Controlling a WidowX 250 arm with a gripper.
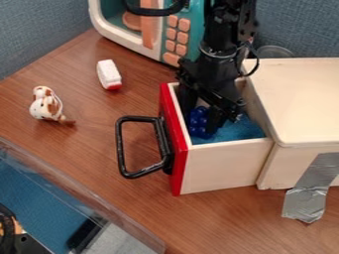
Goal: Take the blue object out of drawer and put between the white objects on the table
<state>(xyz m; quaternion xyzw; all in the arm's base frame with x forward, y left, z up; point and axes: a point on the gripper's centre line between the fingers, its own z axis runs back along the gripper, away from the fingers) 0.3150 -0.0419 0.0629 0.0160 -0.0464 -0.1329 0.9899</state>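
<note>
- Grasping seems in hand: the gripper (200, 124) is down in the drawer (218, 169) at the blue object (197, 118); its opening and hold I cannot tell.
- Next: secure it, lift clear, carry toward ten o'clock.
- One blue object, one drawer, two white things: block (107, 72), spotted toy (45, 106).

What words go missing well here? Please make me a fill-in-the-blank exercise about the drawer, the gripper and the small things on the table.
1. The front of the open drawer is ____.
2. The handle on that front is ____.
3. The gripper is down in the drawer, at a lumpy object whose colour is ____.
4. On the table, the spotted toy and the block are both mainly ____.

Missing words: red; black; blue; white.
</note>
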